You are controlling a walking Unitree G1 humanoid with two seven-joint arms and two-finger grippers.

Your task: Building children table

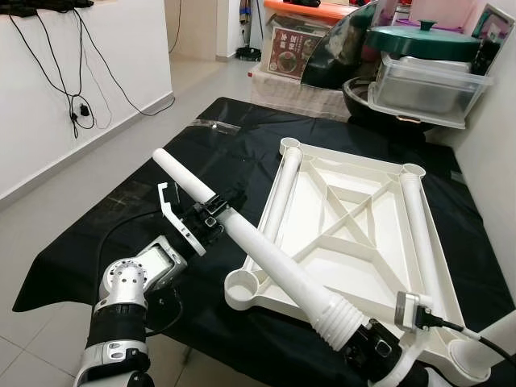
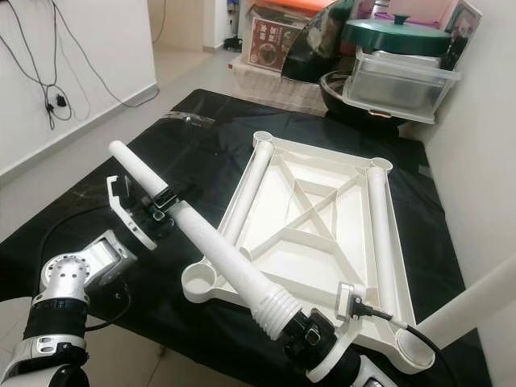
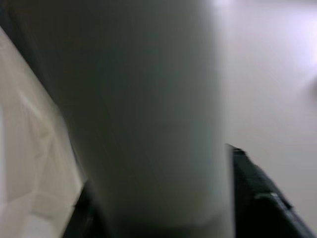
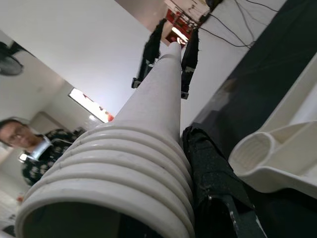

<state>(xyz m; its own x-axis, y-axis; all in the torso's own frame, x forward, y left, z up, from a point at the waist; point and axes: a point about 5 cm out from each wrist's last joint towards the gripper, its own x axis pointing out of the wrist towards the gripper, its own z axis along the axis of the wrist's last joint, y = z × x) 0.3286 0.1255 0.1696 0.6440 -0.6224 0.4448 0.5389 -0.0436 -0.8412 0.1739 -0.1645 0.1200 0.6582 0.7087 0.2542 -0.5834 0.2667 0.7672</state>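
Observation:
A long white table leg with a ribbed end hangs slanted above the black mat, held at both ends. My left gripper is shut on its thinner upper part. My right gripper is shut on it just below the ribbed end, near the front edge. The white tabletop lies upside down on the mat, and two more legs lie along its left and right sides. An empty round corner socket sits just under the held leg. In the left wrist view the leg is a close blur.
A clear plastic box with a green lid and cartons stand at the back right. A white wall with hanging cables runs along the left. Tiled floor surrounds the mat. A person stands behind me.

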